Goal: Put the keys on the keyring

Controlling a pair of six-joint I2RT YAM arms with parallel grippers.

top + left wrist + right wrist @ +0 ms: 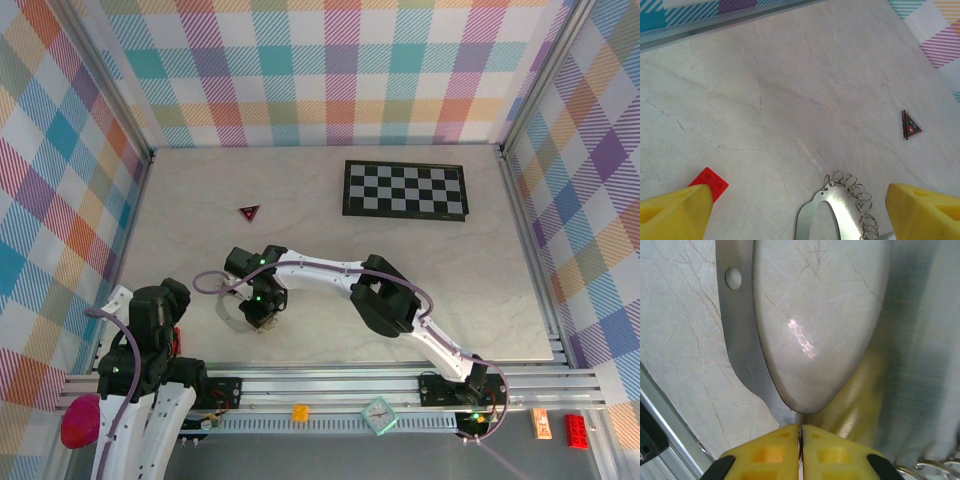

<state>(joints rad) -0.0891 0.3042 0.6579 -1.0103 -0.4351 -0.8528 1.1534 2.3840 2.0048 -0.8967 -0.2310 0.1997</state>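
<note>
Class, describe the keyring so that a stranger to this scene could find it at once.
On the pale table, look near left, where the right gripper reaches down. Its closed fingers pinch the keyring, a thin grey metal loop. Its row of small silvery rings sets it apart from the small dark red triangle farther back.

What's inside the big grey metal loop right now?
Bare marble tabletop shows through the grey metal loop; its pointed end is hidden between the right gripper's closed yellow fingers.
</note>
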